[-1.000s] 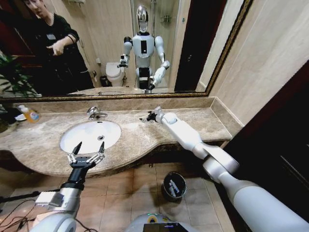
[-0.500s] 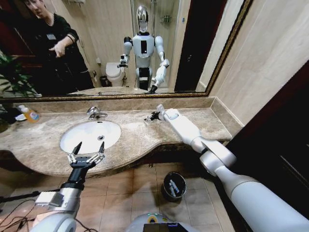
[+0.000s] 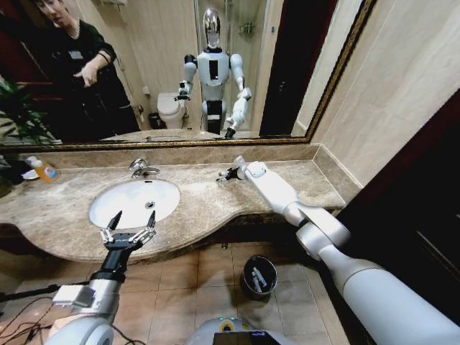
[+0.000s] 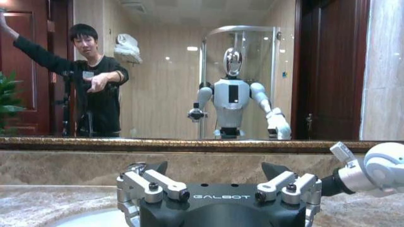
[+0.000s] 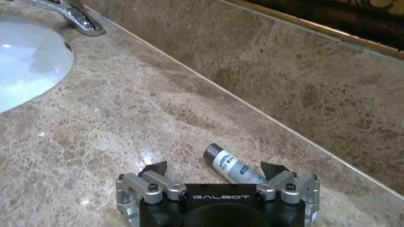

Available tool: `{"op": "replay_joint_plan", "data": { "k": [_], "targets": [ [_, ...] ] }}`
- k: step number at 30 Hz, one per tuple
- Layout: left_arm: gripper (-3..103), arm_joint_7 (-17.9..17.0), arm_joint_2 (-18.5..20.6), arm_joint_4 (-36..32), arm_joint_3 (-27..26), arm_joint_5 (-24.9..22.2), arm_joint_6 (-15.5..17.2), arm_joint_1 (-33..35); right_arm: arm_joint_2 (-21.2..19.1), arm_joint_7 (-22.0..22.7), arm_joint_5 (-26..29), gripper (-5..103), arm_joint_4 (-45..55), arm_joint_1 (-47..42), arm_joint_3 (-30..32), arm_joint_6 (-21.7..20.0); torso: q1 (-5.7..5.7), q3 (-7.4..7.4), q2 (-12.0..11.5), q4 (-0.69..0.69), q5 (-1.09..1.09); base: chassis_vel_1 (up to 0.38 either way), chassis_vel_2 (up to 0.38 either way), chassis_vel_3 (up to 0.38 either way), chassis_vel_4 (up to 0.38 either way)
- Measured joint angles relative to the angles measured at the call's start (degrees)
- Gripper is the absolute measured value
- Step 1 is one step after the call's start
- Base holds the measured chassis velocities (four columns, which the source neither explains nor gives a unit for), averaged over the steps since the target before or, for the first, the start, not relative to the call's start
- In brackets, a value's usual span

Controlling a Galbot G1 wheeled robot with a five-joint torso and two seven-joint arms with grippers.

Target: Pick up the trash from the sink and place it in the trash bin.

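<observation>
right gripper (image 5: 215, 176) | fingers apart, tube (image 5: 230, 164) lying between them on surface (image 5: 126, 123) | risk: tube rolled aside if closed off-centre | left gripper (image 3: 129, 224) fingers apart, idle

Your robot's arms are smooth white shells with rounded grey joints. Each black gripper (image 5: 215, 170) carries white "GALBOT" lettering, silver finger linkages with dark screws, and pointed black fingertips (image 4: 156, 167).

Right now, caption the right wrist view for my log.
Open right gripper poised over a small tube on the marble counter.
</observation>
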Motion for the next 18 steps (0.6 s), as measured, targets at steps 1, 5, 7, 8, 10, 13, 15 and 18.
{"op": "replay_joint_plan", "data": {
  "k": [1,5,7,8,10,13,15,18],
  "targets": [
    [100,0.00,0.00,0.00,0.00,0.00,0.00,0.00,0.19,0.18,0.02,99,-0.19,0.00,0.07,0.04,0.00,0.00,0.00,0.00,0.00,0.000,0.000,0.000,0.000],
    [100,0.00,0.00,0.00,0.00,0.00,0.00,0.00,0.74,1.48,0.43,97,-0.58,-0.12,0.29,0.27,0.00,-0.01,0.00,0.01,0.00,0.000,0.000,0.000,0.000],
    [100,0.00,0.00,0.00,0.00,0.00,0.00,0.00,0.66,2.07,0.94,92,-0.30,-0.15,-0.04,0.29,0.00,-0.01,0.00,0.01,0.00,0.000,0.000,0.000,0.000],
    [100,0.00,0.00,0.00,0.00,0.00,0.00,0.00,0.58,2.33,1.22,87,-0.14,-0.16,-0.16,0.28,0.00,-0.01,0.00,0.01,0.00,0.000,0.000,0.000,0.000],
    [100,0.00,0.00,0.00,0.00,0.00,0.00,0.00,0.44,2.66,1.63,81,0.01,-0.17,-0.29,0.21,0.00,0.00,0.00,0.01,0.00,0.000,0.000,0.000,0.000],
    [100,0.00,0.00,0.00,0.00,0.00,0.00,0.00,0.02,2.17,1.96,64,0.42,-0.24,-0.22,-0.77,0.00,-0.01,0.00,0.01,0.00,0.000,0.000,0.000,0.000],
    [100,0.00,0.00,0.00,0.00,0.00,0.00,0.00,-0.15,2.07,2.02,59,0.50,-0.30,-0.08,-1.07,0.00,-0.01,0.00,0.01,0.00,0.000,0.000,0.000,0.000],
    [100,0.00,0.00,0.00,0.00,0.00,0.00,0.00,-0.16,2.46,2.04,48,0.25,-0.34,0.21,-1.13,-0.01,-0.01,0.00,0.01,0.00,0.000,0.000,0.000,0.000]
  ]
}}
